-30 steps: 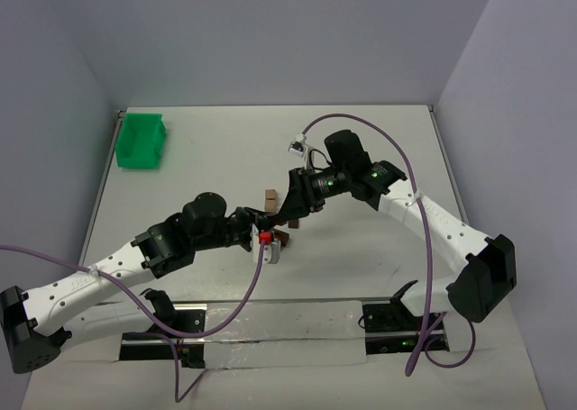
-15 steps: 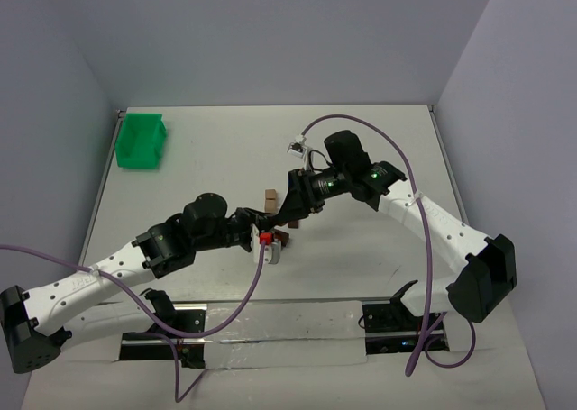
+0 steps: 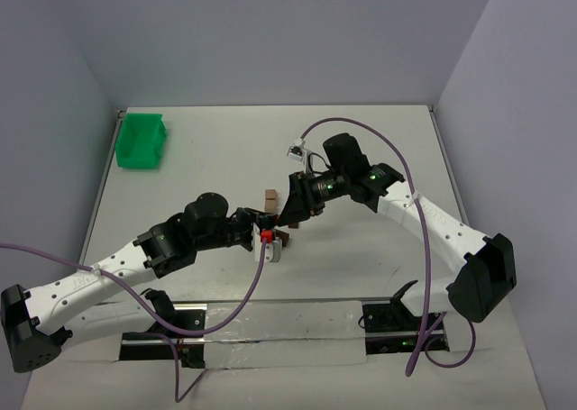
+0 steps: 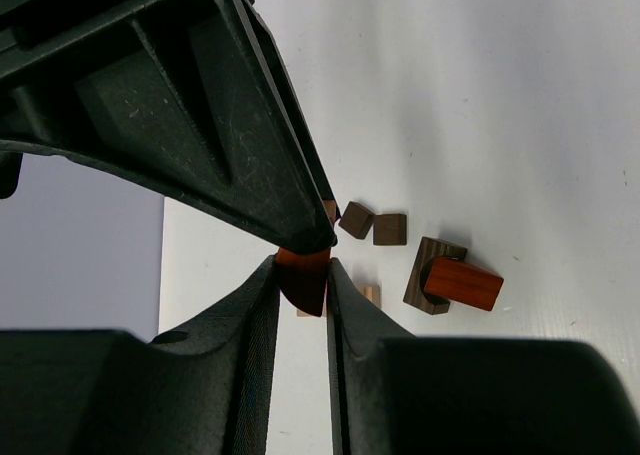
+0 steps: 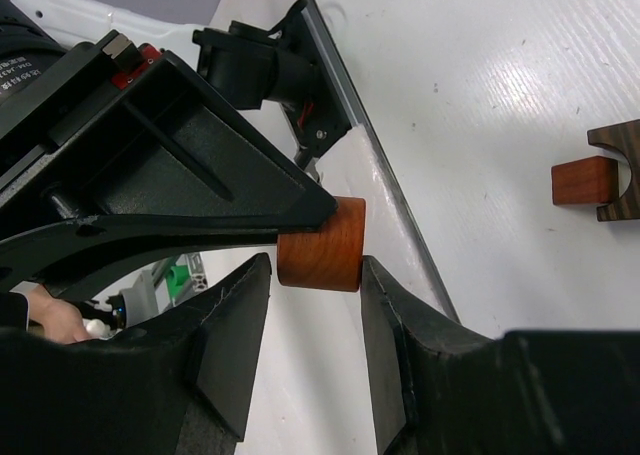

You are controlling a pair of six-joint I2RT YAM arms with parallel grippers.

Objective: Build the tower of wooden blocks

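Over the white table (image 3: 225, 158), with pale grey walls (image 3: 270, 41) all round and a green tray (image 3: 141, 141) far left, the left gripper (image 3: 261, 219) and right gripper (image 3: 290, 214) meet mid-table beside a tan block (image 3: 270, 196). Left wrist: it's clamped on a reddish-brown block (image 4: 303, 280), with dark blocks (image 4: 390, 229) on the table beyond. Right wrist: it's still part open around a rounded reddish piece (image 5: 320, 250).

The white desk (image 3: 361, 149) has a faintly ridged surface that shines softly under even overhead light. Plain pale lavender-grey walls (image 3: 288, 41) close it in along the far, left and right edges. A bright green plastic bin (image 3: 141, 141) sits at the far left corner. A shiny metal rail (image 3: 270, 324) runs along the near edge.
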